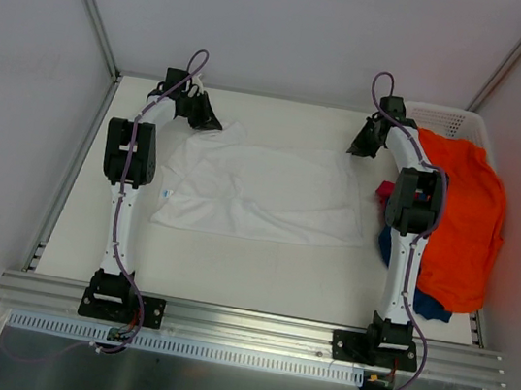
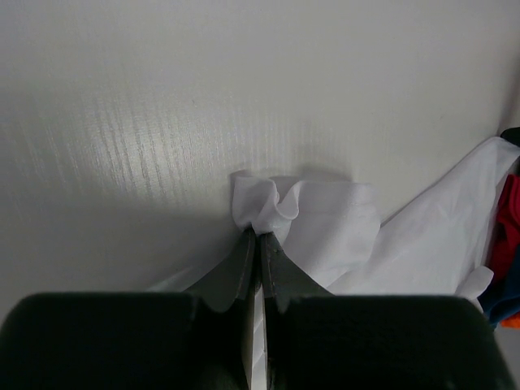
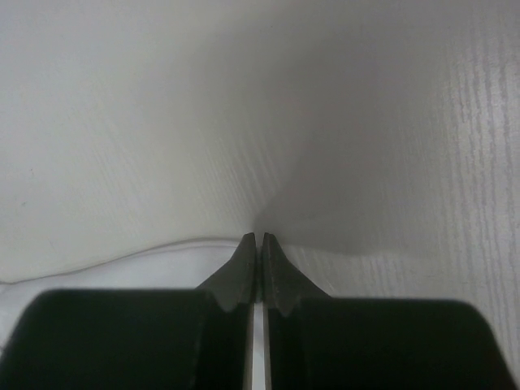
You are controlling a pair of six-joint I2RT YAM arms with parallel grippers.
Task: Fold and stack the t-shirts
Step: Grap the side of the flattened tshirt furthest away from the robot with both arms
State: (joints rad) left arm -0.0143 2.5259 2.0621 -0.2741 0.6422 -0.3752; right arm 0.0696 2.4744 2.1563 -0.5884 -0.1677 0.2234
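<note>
While left gripper [image 2: 260, 236] pinches white t-shirt [image 1: 261, 190] far corner, right gripper [image 3: 258, 240] closed, hold unclear: first fold; draw far edge nearward together.

Robot lab test cell, plain white panel walls [image 1: 7, 118] on metal framing [image 1: 88, 3], white tabletop [image 1: 230, 269], my left arm [image 1: 122, 204] and right arm [image 1: 405, 266] bolted to an aluminium rail [image 1: 251, 326], purple cables [image 1: 199, 56] trailing.

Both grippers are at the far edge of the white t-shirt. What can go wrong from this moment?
1. The left gripper pinches only a small bunch of the white t-shirt at its fingertips, so the cloth may slip out when it is lifted.
2. The right gripper is shut, but no cloth shows between its tips. It may have missed the edge, and then the fold would probably go crooked.
</note>
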